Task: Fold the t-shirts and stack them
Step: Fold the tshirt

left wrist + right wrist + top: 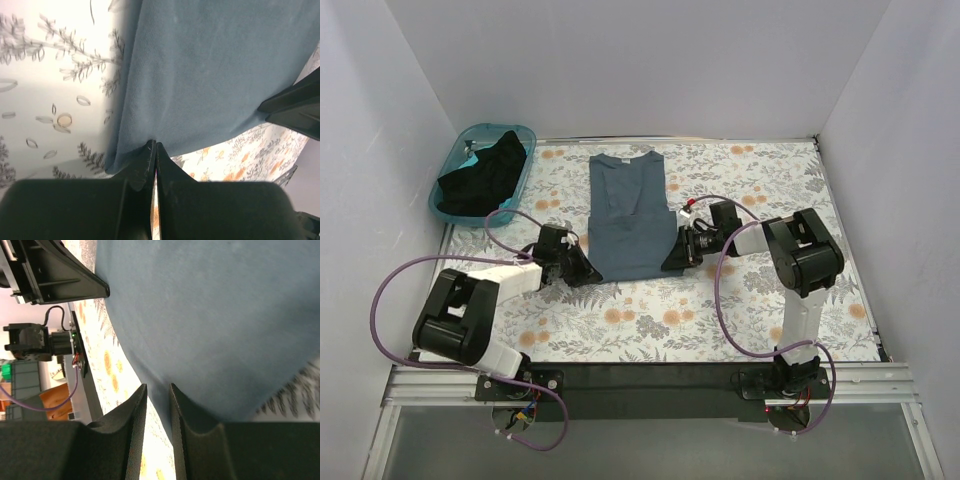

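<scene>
Blue-grey tee (pixel 625 215) lies partly folded. My left gripper (pixel 153 145) is pinched on one hem corner; right gripper (pixel 156 386) narrow at the other corner, can't tell if gripping.

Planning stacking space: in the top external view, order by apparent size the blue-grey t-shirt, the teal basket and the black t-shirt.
1. blue-grey t-shirt, partly folded.
2. teal basket, only slightly smaller.
3. black t-shirt, bunched inside the basket.

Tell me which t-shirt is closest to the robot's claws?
The blue-grey t-shirt, partly folded on the table between the left gripper and right gripper. The black t-shirt lies bunched up in the teal basket, far from both.
</scene>
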`<state>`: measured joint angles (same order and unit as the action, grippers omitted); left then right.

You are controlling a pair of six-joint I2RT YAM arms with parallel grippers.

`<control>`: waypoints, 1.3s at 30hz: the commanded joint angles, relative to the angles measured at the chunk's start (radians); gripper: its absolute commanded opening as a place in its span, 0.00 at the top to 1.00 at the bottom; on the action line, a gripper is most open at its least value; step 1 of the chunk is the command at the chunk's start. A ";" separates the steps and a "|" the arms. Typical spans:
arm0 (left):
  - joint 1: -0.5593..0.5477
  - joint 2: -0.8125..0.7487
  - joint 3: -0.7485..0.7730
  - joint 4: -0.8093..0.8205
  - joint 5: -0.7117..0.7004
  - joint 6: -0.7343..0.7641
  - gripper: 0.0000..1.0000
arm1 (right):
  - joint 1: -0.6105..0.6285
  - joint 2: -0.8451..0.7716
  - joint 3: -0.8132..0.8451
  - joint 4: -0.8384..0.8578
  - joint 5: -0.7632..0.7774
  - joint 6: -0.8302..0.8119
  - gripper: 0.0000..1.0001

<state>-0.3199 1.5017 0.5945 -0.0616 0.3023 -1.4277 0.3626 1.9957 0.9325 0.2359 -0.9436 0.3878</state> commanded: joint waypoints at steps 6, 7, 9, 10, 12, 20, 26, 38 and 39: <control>0.001 -0.188 -0.053 -0.187 -0.026 -0.016 0.94 | -0.036 -0.144 -0.029 -0.056 0.114 -0.004 0.72; 0.001 -0.201 -0.033 -0.196 -0.031 -0.016 0.92 | -0.036 -0.158 -0.009 -0.058 0.120 0.011 0.72; 0.001 -0.204 0.040 -0.198 -0.054 -0.010 0.84 | -0.036 -0.179 0.064 -0.058 0.127 0.026 0.71; 0.001 -0.195 0.071 -0.196 -0.067 -0.005 0.82 | -0.036 -0.178 0.089 -0.058 0.137 0.034 0.71; 0.001 -0.140 0.134 -0.181 -0.091 0.018 0.76 | -0.036 -0.150 0.146 -0.056 0.153 0.052 0.71; 0.033 0.196 0.454 -0.080 -0.164 0.098 0.74 | -0.040 0.069 0.440 -0.052 0.233 0.105 0.70; 0.051 0.399 0.556 -0.073 -0.161 0.116 0.74 | -0.054 0.192 0.499 -0.052 0.256 0.129 0.70; 0.059 0.362 0.568 -0.141 -0.158 0.148 0.72 | -0.094 0.086 0.396 -0.081 0.319 0.071 0.69; 0.059 0.338 0.570 -0.159 -0.167 0.154 0.68 | -0.094 0.062 0.390 -0.105 0.328 0.048 0.68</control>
<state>-0.2653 1.9194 1.1530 -0.1299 0.1745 -1.3167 0.2825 2.1700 1.3457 0.1802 -0.6769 0.4984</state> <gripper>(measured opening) 0.301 0.311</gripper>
